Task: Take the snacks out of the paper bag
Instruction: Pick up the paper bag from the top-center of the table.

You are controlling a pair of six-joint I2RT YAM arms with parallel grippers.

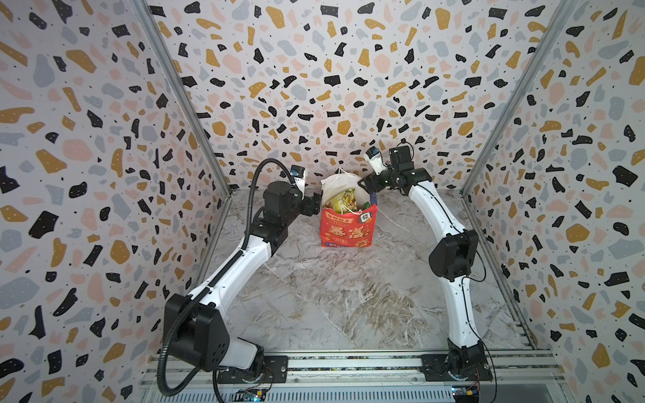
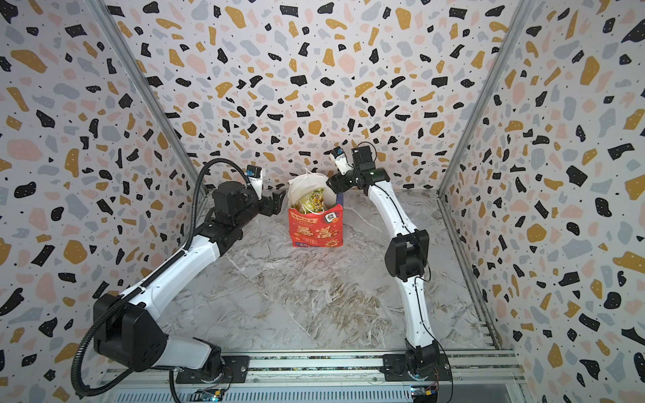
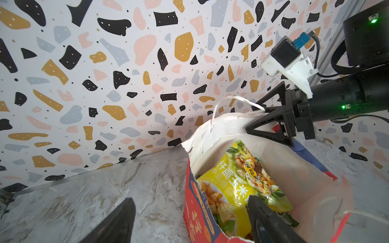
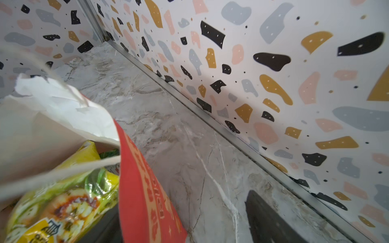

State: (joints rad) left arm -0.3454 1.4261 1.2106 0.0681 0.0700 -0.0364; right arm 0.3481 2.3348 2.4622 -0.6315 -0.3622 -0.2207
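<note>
The red paper bag (image 1: 349, 228) (image 2: 316, 230) stands upright at the back middle of the marble table, mouth open and white inside. Among the snacks, a yellow-green packet (image 1: 343, 199) (image 3: 237, 183) (image 4: 63, 199) lies on top; a dark green one partly shows beneath it. My left gripper (image 1: 316, 204) (image 3: 190, 202) is open at the bag's left rim, one finger outside the red wall (image 3: 195, 210) and one inside over the packet. My right gripper (image 1: 366, 186) (image 3: 251, 116) (image 4: 181, 206) is open at the bag's right rear rim, its fingers either side of the wall (image 4: 143, 178).
Terrazzo-patterned walls close in the table (image 1: 349, 296) on the left, back and right, with the back wall just behind the bag. A white cord handle (image 3: 237, 98) loops up beside the right gripper. A metal rail (image 1: 349, 364) carrying both arm bases runs along the front edge.
</note>
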